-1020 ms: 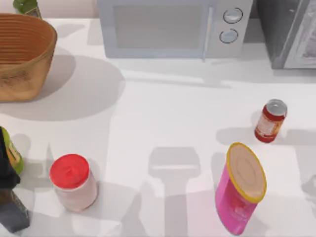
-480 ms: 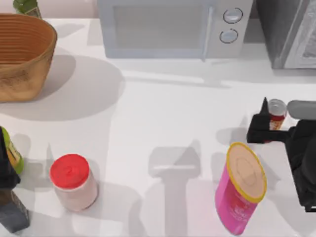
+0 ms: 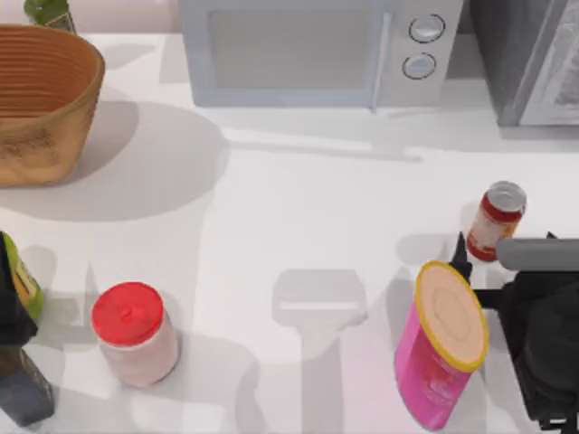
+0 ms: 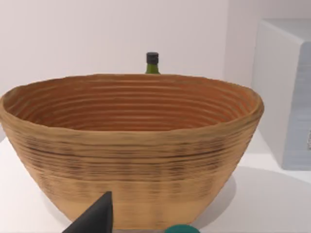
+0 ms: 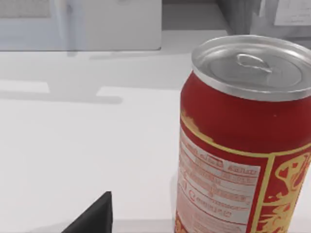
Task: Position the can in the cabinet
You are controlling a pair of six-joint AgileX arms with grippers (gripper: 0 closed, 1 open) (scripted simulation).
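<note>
The can [image 3: 497, 221] stands upright just ahead of the right gripper [image 3: 500, 255], whose fingers look spread, though partly hidden; centre it between them and clamp low before lifting toward the cabinet [image 3: 525, 59] beyond.

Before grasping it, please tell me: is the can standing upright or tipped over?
Upright: the can stands on the table, its silver top facing up.

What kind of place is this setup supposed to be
Most likely a rendered kitchen counter: a white microwave stands at the back beside a grey cabinet, and a wicker basket, a red-lidded jar and a drink can sit on the white table.
</note>
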